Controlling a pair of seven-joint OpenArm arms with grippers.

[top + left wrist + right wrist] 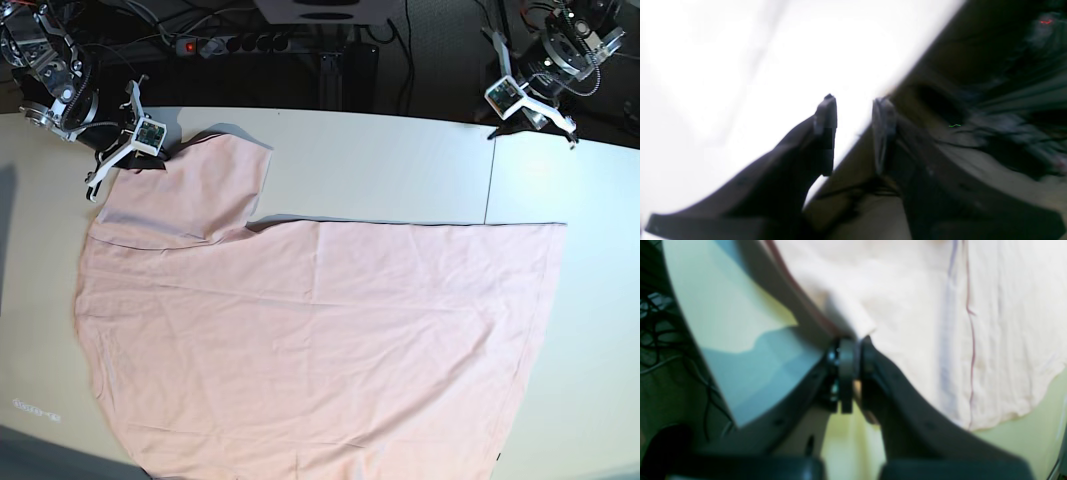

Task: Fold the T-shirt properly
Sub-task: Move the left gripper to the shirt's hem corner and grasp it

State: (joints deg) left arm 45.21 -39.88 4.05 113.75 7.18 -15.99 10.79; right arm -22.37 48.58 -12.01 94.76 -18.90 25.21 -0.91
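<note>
Item 1. T-shirt (320,340): pale pink, plain side up, spread flat over most of the worktop (380,165). Its near part runs off the near worktop edge; its long straight edge lies parallel to the far worktop edge, with bare worktop between. One sleeve (195,195) reaches from the body of the T-shirt toward the far corner on the base view's left. Shallow creases cross the cloth. In the right wrist view a seam line (968,323) runs down the fabric and a curved hem ends on the pale worktop.

Item 2. Right end effector (853,360): at the far tip of the T-shirt's sleeve, on the base view's left (125,150). Jaws pressed together with a fold of the pink sleeve edge pinched between them; that view is blurred, but the cloth is seen entering the pinch. The arm reaches in from beyond the worktop's far corner.

Item 3. Left end effector (853,133): well apart from the T-shirt, at the far worktop edge on the base view's right (530,100). Fingers parted about a third of the way, nothing between them. Its wrist view is heavily blurred, showing bright worktop on one side and dark floor clutter on the other.

Item 4. Power strip (240,43): beyond the far worktop edge, behind the T-shirt, among dark cables.
</note>
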